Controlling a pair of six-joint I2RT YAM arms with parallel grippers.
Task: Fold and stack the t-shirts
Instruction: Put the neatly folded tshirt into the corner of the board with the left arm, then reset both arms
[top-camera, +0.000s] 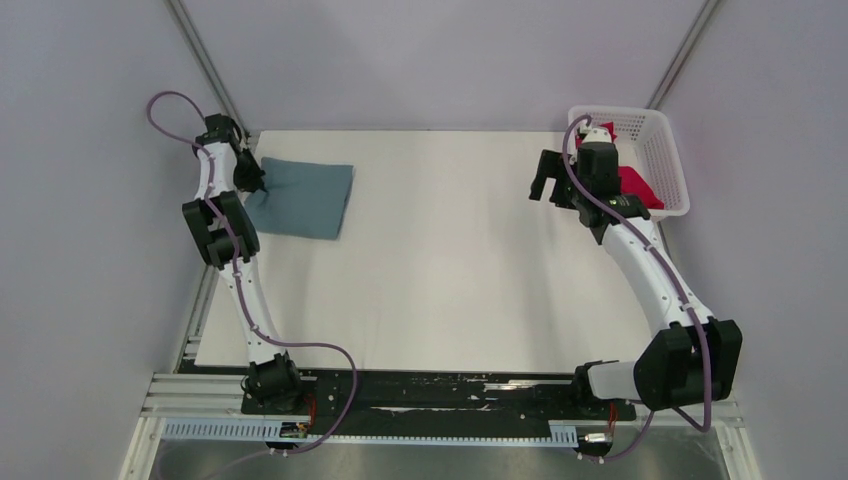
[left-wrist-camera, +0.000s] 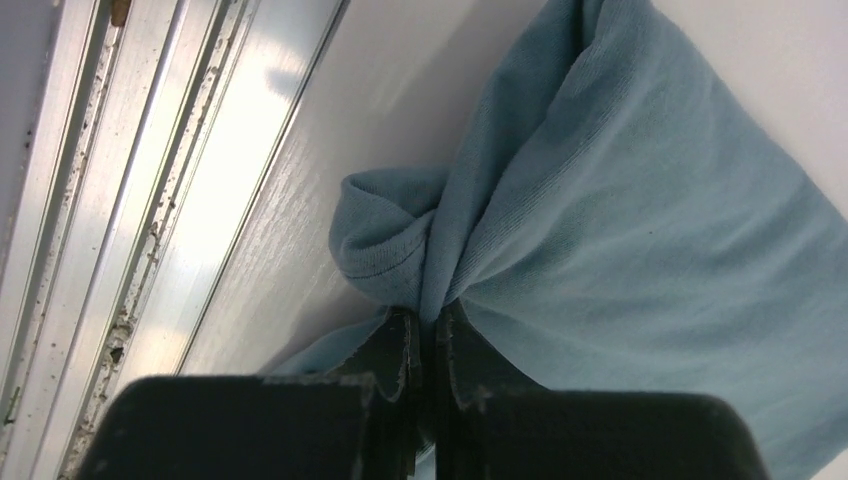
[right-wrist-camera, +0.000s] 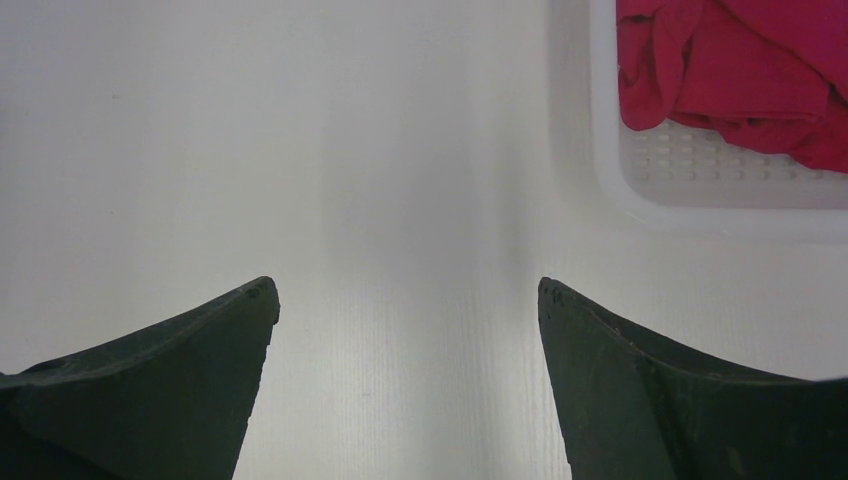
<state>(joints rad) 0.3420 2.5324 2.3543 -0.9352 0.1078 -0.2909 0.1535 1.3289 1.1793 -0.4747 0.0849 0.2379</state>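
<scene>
Left wrist view: my left hand (left-wrist-camera: 428, 325) is clamped shut on a bunched edge of the blue shirt (left-wrist-camera: 620, 230). The cloth gathers into tight pleats where it enters the jaws, and a small rolled lump of hem sits just to the left of the pinch. From the top view, this shirt lies at the far left corner of the surface (top-camera: 450, 290) as a rough folded rectangle, flat except at the held edge.

My right hand (right-wrist-camera: 408, 290) has its jaws spread wide and holds nothing. It hovers over bare surface just beside the basket (right-wrist-camera: 700, 195), which stands at the far right corner. The red shirt (right-wrist-camera: 740, 70) lies crumpled inside it, unfolded.

I judge both shirts to be light, limp knit cloth: soft, not fragile, and grippy enough not to slip from the pads. The trouble is that nothing holds its shape. Lifted from a single pinch, the blue shirt would sag and its layers could slide apart, so a grip should bite through every layer at an edge or corner, and any move should stay low. For the red shirt I would pinch a raised fold at the top of the heap, lift it clear of the basket wall, then look for a hem or shoulder.

The blue shirt is plain dusty blue-grey with a fine ribbed weave. The red shirt is plain bright crimson-pink, deeply creased.
</scene>
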